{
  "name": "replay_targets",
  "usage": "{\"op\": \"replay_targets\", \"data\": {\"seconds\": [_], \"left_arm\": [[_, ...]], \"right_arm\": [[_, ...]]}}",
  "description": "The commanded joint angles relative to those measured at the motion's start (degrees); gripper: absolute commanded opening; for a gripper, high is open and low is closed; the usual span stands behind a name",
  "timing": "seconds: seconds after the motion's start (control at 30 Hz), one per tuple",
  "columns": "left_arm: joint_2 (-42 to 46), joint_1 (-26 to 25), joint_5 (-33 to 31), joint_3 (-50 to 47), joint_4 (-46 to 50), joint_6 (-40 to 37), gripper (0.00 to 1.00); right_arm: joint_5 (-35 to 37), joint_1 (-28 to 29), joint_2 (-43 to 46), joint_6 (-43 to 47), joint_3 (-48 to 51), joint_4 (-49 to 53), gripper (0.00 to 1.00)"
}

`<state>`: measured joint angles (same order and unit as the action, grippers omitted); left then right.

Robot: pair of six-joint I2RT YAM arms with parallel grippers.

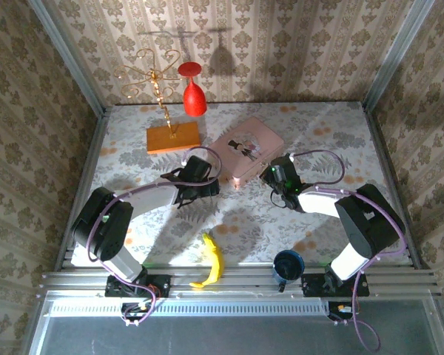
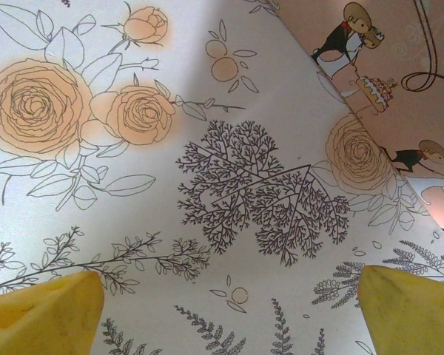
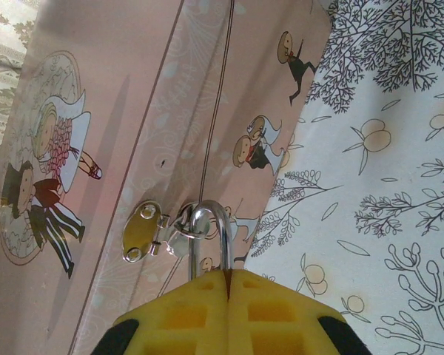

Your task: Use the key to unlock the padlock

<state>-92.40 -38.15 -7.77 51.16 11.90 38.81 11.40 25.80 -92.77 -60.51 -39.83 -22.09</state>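
The pink box (image 1: 246, 150) lies at the middle back of the table. My right gripper (image 1: 274, 177) is at its near right edge. In the right wrist view that gripper (image 3: 228, 274) is shut on the padlock. Its silvery shackle (image 3: 223, 222) rises out between the yellow fingers and loops through the box's metal hasp (image 3: 142, 231). The padlock's body is hidden by the fingers. My left gripper (image 1: 211, 185) hovers open beside the box's near left corner, with bare tablecloth between its fingertips (image 2: 229, 275) and the box (image 2: 407, 44) at upper right. The key is out of view.
A yellow banana (image 1: 211, 260) and a dark blue cup (image 1: 287, 264) lie near the front edge. At the back left stands a gold wire stand on an orange wooden base (image 1: 173, 137), with a red goblet (image 1: 194, 95) hanging upside down from it. Papered walls close three sides.
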Motion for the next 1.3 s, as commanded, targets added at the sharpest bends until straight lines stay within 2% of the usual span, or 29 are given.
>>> {"op": "replay_targets", "data": {"seconds": [0.0,0.2,0.3,0.53,0.7,0.83,1.27], "left_arm": [[2.46,0.11,-1.02,-0.44,1.97,0.31,0.9],[9.87,-0.73,-4.26,1.31,1.66,1.62,0.96],[10.9,-1.03,-6.73,3.65,-0.34,0.45,1.0],[-1.11,-1.26,-7.79,15.48,-0.56,-5.23,1.0],[-11.41,-1.91,-10.31,24.89,3.57,-9.75,1.0],[-16.22,-2.01,-12.48,29.08,6.98,-11.85,1.0],[-18.03,-2.1,-14.48,26.74,10.46,-13.52,1.0]], "right_arm": [[2.7,0.03,-0.06,-1.02,-1.48,-2.91,0.0],[2.73,1.33,1.77,0.14,-0.56,-1.51,0.0],[3.3,1.62,2.5,0.56,-0.33,-0.78,0.0],[3.62,2.56,2.86,0.31,-0.07,-0.46,0.0],[4.23,2.76,3.45,0.19,0.41,-0.03,0.0],[5.0,2.67,3.82,0.04,0.79,0.09,0.0],[7.49,0.61,0.23,1.67,-1.79,-1.16,0.0]]}}
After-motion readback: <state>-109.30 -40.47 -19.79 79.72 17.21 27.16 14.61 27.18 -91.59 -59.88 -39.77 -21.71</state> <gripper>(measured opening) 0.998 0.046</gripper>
